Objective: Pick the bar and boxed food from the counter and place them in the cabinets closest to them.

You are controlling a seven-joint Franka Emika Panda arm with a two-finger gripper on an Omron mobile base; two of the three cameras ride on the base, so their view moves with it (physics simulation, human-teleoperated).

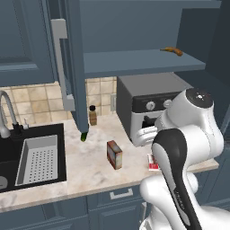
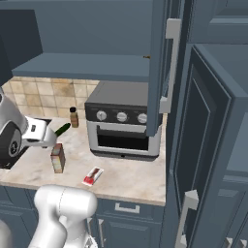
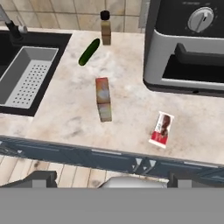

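**Bar and carton on the counter, fingers spread**

White arm segments with dark joints fill the lower right of the left base view. Beyond them, the tan-brown upright carton of boxed food (image 1: pixel 114 154) stands on the beige marbled counter (image 1: pixel 85 161), in front of the grey toaster oven (image 1: pixel 148 105). The red-and-white wrapped bar (image 1: pixel 152 162) lies flat, peeking out beside the arm. A brown dark-capped bottle (image 1: pixel 92 115) stands left of the oven by the tiled wall.

From the right base view, the bar lies before the oven, the carton to its left, the dark blue-grey cabinets (image 2: pixel 160 68) open overhead.

Through the hand view, the gripper (image 3: pixel 112 177) has its fingers spread wide, holding nothing, above the counter edge. A green cucumber (image 3: pixel 89 52) lies left of the oven, near a steel sink strainer basket (image 3: pixel 26 74).
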